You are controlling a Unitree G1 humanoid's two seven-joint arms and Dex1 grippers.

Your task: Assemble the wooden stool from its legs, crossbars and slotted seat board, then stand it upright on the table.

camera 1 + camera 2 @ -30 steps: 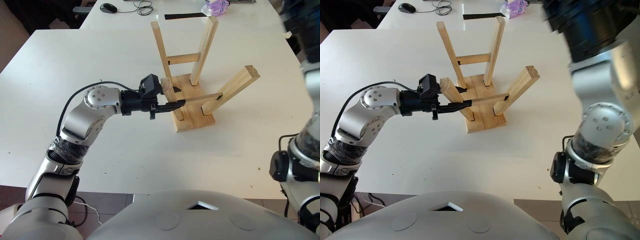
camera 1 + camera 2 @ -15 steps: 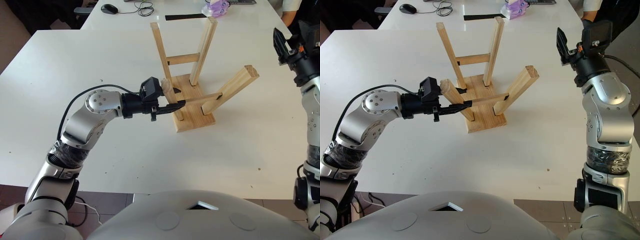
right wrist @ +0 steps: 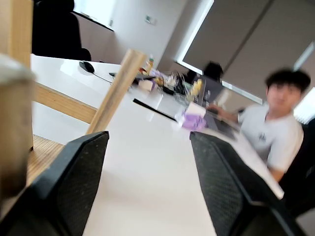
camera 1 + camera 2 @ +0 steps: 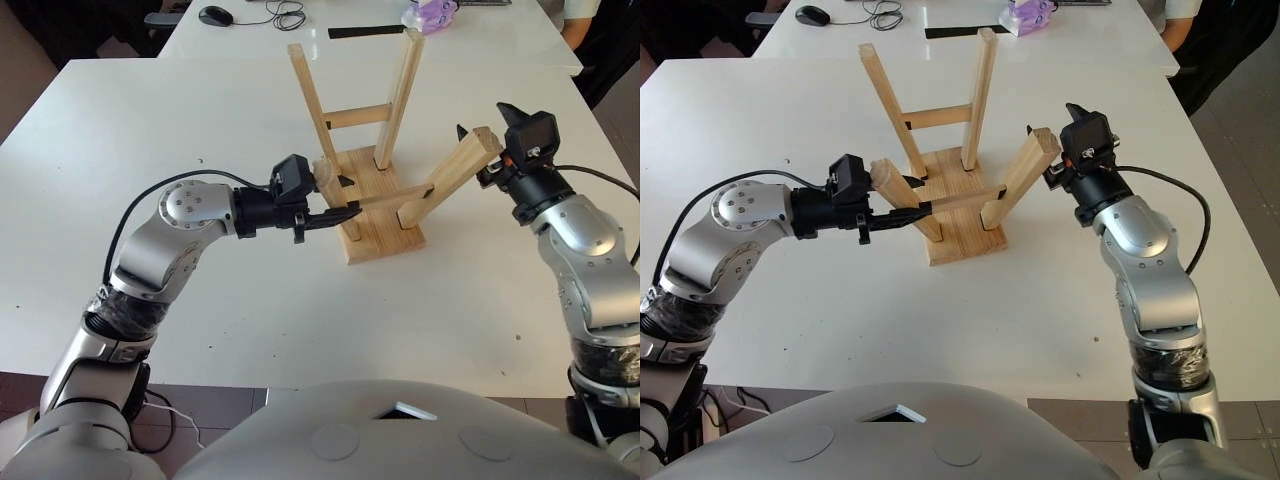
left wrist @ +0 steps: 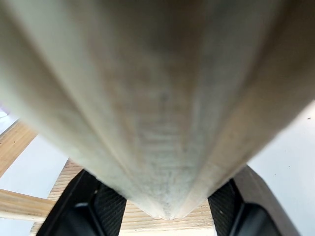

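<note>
clamping one leg (image 4: 328, 172), left pincer (image 4: 345, 210); right pincer (image 4: 484, 122) gapes wide.

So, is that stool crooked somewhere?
Yes. The stool lies upside down on its seat board, and the two far legs stand about upright, but the near-right leg leans far outward toward the right gripper, and the near-left leg in the left gripper tilts too.

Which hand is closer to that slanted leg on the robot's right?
Right. The right gripper is at the top end of the slanted leg, jaws open; the left gripper holds the opposite leg.
</note>
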